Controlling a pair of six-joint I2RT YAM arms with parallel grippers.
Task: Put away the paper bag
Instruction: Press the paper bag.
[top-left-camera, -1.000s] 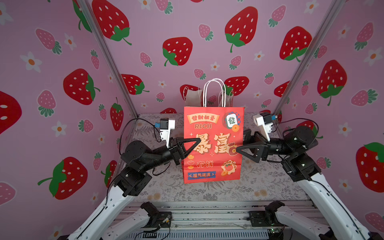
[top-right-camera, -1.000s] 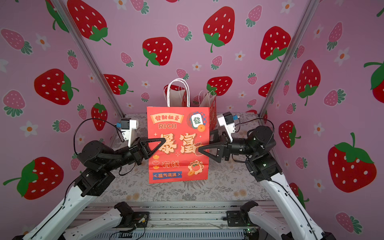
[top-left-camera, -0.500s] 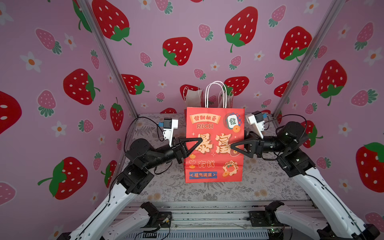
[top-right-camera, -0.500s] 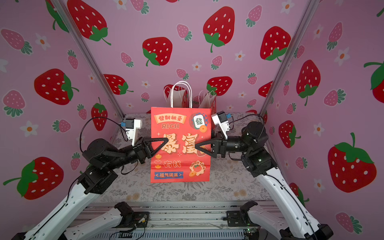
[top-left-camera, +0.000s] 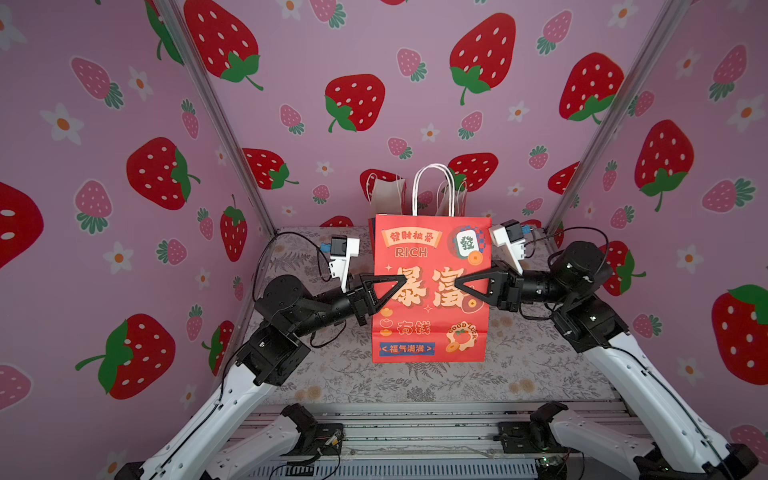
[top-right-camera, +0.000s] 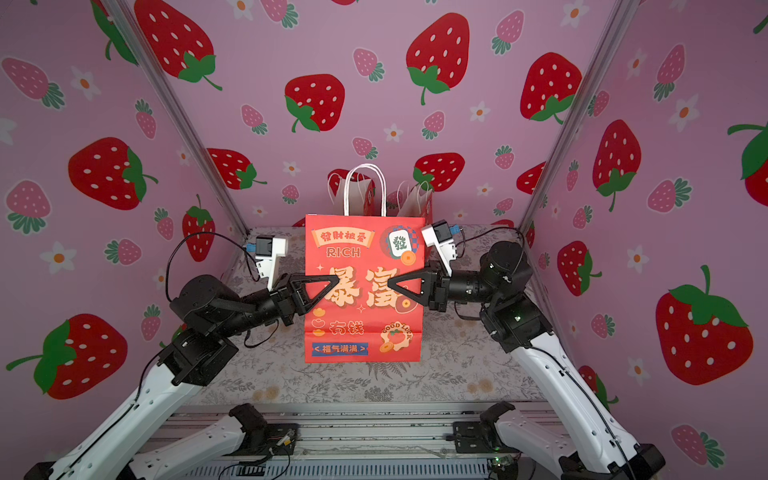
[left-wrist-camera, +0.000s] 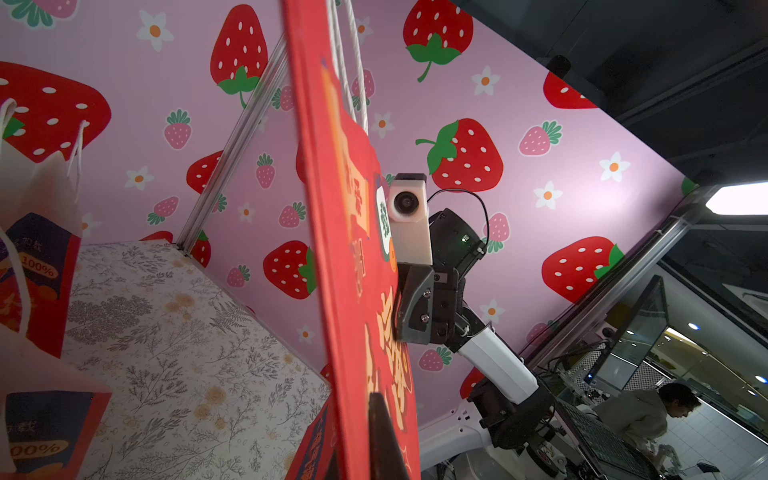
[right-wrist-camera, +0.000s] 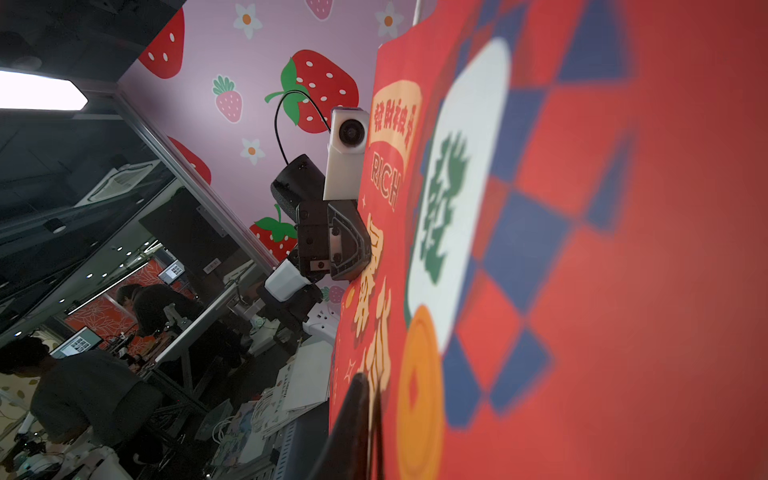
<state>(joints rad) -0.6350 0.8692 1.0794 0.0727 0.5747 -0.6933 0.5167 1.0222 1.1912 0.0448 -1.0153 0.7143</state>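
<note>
The red paper bag (top-left-camera: 430, 291) is held upright above the floral tabletop (top-left-camera: 519, 365), gripped at its side edges by the closed left claw (top-left-camera: 402, 281) and right claw (top-left-camera: 458, 284).

Strawberry wallpaper (top-left-camera: 353, 104) covers all three walls, pink with little white flowers. The bench (top-left-camera: 519, 365) has a grey floral cover. Two spare bags (top-left-camera: 388, 195) stand at the back against the wall, white handles up.
</note>
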